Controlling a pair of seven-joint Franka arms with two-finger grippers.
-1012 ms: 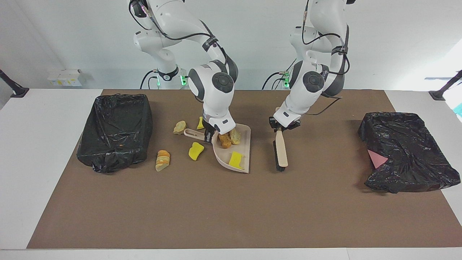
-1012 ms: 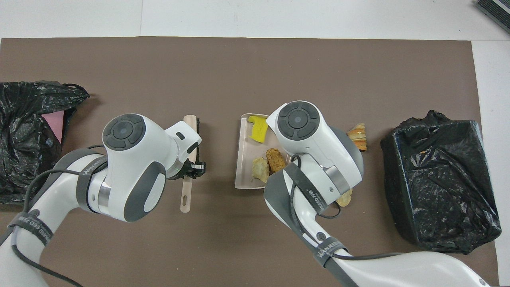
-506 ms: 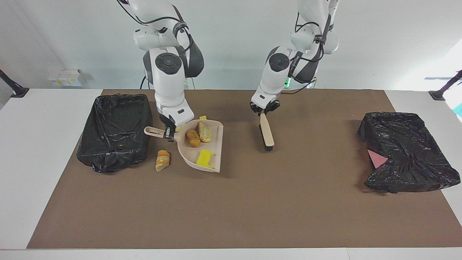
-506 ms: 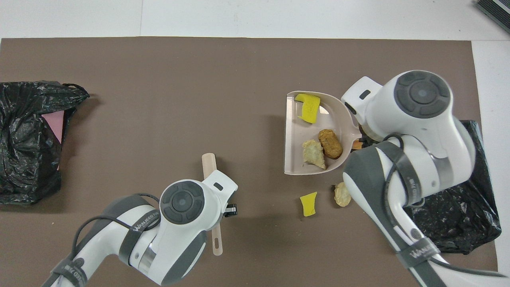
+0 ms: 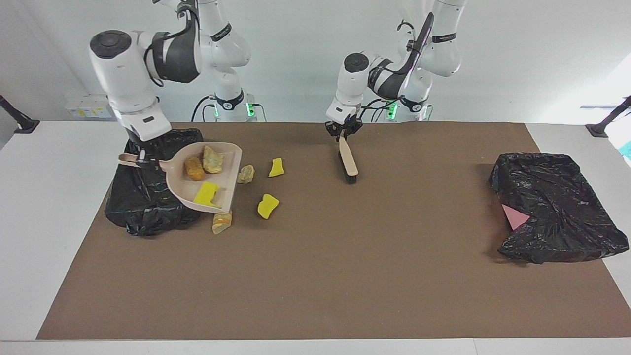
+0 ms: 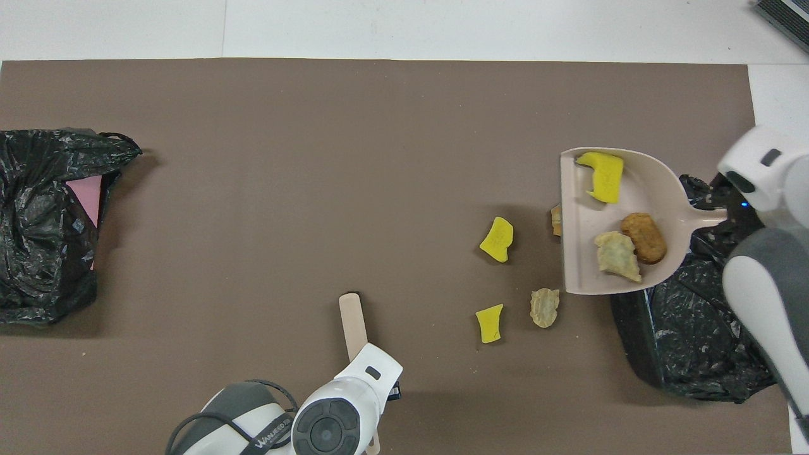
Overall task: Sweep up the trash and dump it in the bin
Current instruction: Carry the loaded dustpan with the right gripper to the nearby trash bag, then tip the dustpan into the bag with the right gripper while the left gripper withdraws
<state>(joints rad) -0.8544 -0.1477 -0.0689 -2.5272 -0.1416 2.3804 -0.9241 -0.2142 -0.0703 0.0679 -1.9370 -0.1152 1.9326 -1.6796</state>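
My right gripper (image 5: 141, 159) is shut on the handle of the beige dustpan (image 5: 183, 190), which is raised and level. The handle is over the black-lined bin (image 5: 143, 207), the pan partly over the mat. In the pan (image 6: 581, 221) lie three pieces of trash: a yellow chunk (image 6: 603, 177), a brown lump (image 6: 643, 237) and a tan lump (image 6: 618, 254). On the mat beside it are two yellow chunks (image 5: 276, 167) (image 5: 267, 205), a tan lump (image 5: 246, 173) and a striped bread piece (image 5: 222, 222), half hidden by the pan. My left gripper (image 5: 343, 133) is shut on the beige brush (image 5: 347, 160).
A second black-bagged bin (image 5: 557, 207) with a pink patch stands at the left arm's end of the table. The brown mat (image 5: 315, 276) covers most of the white table. The brush hangs tilted, bristle end low by the mat.
The right arm has lifted the dustpan with its three pieces and carried it to the bin at its end. The left arm has drawn the brush back toward the robots.
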